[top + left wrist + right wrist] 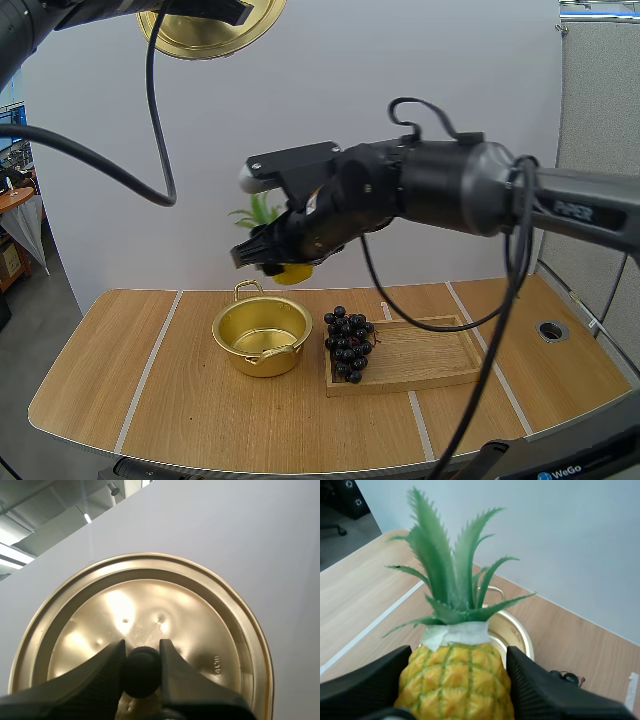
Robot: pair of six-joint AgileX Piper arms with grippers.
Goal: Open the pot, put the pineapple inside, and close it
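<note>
Left end effector [142, 652] pinches lid [150, 605]; right end effector [456, 690] grips pineapple [455, 650].

Table [120, 390]: wooden, pale stripes.
Pot [262, 362]: gold, uncovered, standing on table.
Wooden tray [430, 355]: just right of pot; grapes [348, 345] at its left end.
Right gripper [262, 256]: above pot, jaws clamped on pineapple [290, 272].
Left gripper [215, 12]: raised high, holding lid [200, 40].

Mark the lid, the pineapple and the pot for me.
lid [200, 615]: left wrist view, golden face beside its black knob.
pineapple [455, 675]: right wrist view, yellow body below the leaves.
pot [290, 356]: high view, outer front wall under the rim.
</note>
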